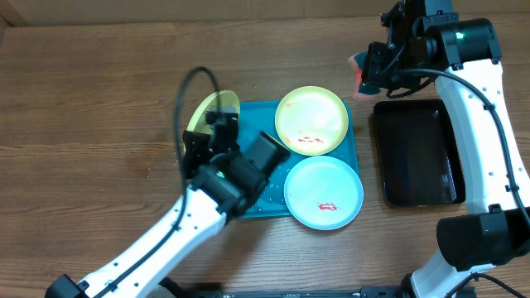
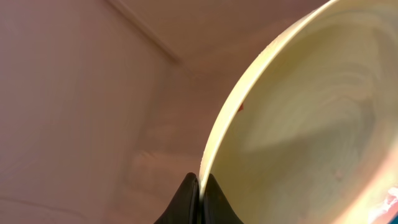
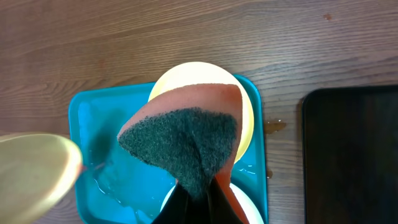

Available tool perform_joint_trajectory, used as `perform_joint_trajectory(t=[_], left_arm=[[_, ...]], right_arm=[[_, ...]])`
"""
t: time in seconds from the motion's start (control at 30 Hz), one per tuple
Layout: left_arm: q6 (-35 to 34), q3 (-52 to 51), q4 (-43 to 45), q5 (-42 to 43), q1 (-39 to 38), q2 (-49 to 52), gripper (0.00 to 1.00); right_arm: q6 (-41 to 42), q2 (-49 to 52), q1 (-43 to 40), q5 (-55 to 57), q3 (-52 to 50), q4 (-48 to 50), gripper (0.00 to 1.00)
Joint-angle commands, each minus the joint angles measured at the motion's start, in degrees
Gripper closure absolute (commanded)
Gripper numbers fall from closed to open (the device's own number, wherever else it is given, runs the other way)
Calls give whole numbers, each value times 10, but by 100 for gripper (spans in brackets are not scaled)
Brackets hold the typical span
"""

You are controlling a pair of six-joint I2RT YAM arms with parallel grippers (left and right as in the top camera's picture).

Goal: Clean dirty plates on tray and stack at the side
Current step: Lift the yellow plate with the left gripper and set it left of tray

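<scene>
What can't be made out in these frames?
Held yellow-green plate: overhead, left gripper covers its lower part; left wrist, frame edges crop it.
Left part of the tray: overhead, under the left arm.
Most of the sponge: overhead, behind the right gripper.
Most of the light-blue plate: right wrist, behind the sponge, past the bottom edge.

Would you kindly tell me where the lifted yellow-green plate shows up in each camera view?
Overhead: the lifted plate stands tilted at the upper-left corner of the turquoise tray.
Left wrist: it fills the right half, rim pinched by the left gripper.
Right wrist: lower-left edge, blurred.
Shared landmark: the turquoise tray, seen in overhead and right wrist only.
</scene>
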Motion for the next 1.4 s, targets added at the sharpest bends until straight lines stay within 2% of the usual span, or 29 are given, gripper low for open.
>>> perform_joint_trajectory(t=[0.0,0.1,0.27,0.33,0.4,0.57,0.63,0.77,0.9,1.0,1.13,1.27,1.37], left_arm=[[-22,3,10,-185,-51,-10,96],[5,3,25,-185,-72,-10,96],[5,3,28,-182,-77,-10,96],[5,2,28,-154,-77,-10,96],[4,2,28,-89,-74,-10,96],[-41,2,25,169,-47,-10,96],[-50,2,25,243,-26,-10,96],[-53,2,24,438,77,-10,96],[-19,2,24,623,250,-10,96],[6,2,23,722,374,-10,96],[25,2,12,784,518,-8,96],[46,2,9,786,638,9,96],[49,2,9,785,701,40,96]], right_arm=[[-2,-2,0,5,3,-2,96],[-2,-2,0,5,3,-3,96],[-2,-2,0,5,3,-5,96],[-2,-2,0,5,3,-6,96],[-2,-2,0,5,3,-7,96],[-2,-2,0,5,3,-6,96],[-2,-2,0,5,3,-6,96],[-2,-2,0,5,3,-7,96],[-2,-2,0,5,3,-9,96],[-2,-2,0,5,3,-8,96],[-2,-2,0,5,3,-10,96],[-2,-2,0,5,3,-10,96],[-2,-2,0,5,3,-13,96]])
